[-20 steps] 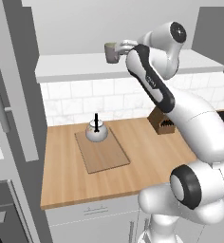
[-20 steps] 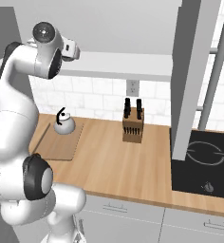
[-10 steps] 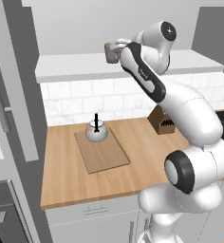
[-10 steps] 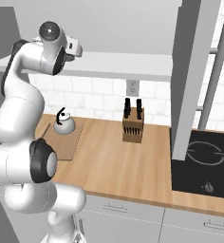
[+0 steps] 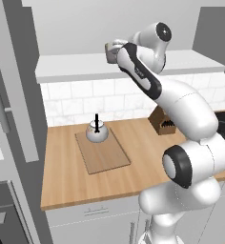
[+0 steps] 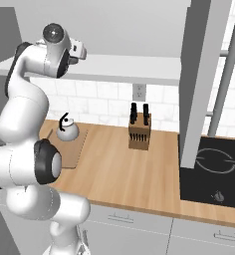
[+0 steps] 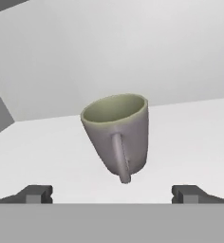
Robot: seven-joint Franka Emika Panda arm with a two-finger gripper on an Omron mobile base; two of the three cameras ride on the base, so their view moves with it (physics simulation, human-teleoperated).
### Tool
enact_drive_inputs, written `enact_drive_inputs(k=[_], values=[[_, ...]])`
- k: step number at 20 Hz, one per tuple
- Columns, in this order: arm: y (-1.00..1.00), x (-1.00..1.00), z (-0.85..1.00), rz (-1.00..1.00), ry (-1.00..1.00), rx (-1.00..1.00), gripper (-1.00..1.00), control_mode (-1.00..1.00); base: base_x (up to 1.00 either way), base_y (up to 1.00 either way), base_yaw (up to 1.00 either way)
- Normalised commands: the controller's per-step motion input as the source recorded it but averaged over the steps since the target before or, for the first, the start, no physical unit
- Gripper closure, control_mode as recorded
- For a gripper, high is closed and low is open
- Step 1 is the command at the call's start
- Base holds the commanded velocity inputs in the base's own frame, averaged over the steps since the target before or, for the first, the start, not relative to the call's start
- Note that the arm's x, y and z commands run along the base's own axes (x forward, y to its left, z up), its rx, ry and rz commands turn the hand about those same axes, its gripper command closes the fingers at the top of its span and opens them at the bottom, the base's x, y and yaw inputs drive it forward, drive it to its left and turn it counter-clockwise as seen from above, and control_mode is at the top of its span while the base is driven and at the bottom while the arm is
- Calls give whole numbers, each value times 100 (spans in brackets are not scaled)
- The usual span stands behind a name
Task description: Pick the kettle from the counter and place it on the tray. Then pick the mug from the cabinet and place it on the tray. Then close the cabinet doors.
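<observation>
1. Mug [image 7: 117, 134]: grey-green, greenish inside, standing on the white shelf [image 7: 190, 142] of the cabinet; handle turned toward the hand camera; appears tilted there, though that view rolls with the hand.
2. Fingers [image 7: 112, 193]: spread wide, released, grasping nothing; two dark tips low in the hand view, one at each side, mug between and beyond them, not touching either.
3. Seen from the left base camera: hand raised to shelf height, with a small greyish shape [image 5: 110, 51] just at its tip, likely the mug; too small to confirm contact.
4. Kettle [image 5: 97, 133]: whitish, round, black arched handle, upright on the tray [image 5: 105, 155], toward its back edge near the tiled wall.
5. Tray: flat wooden board lying on the desk [image 5: 66, 176], left of the arm in the left base view.
6. Same kettle [image 6: 67, 130] visible in the right base view, clear of the arm, on the tray [image 6: 74, 152].
7. Knife block [image 6: 139, 133]: on the desk by the wall, well apart from the tray, black handles up.
8. Cooktop [image 6: 211, 172]: dark, set into the desk at the right.
</observation>
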Motion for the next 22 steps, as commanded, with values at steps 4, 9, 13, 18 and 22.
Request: enact_drive_inputs(k=[4,9,13,18,22], values=[[6,27,-5,0,0,-1,-100,-100,0,0,0],[0,6,0,0,0,-1,-100,-100,0,0,0],[0,28,-8,0,0,-4,-100,-100,0,0,0],[0,18,-2,0,0,-2,-100,-100,0,0,0],[0,1,0,0,0,0,-100,-100,0,0,0]])
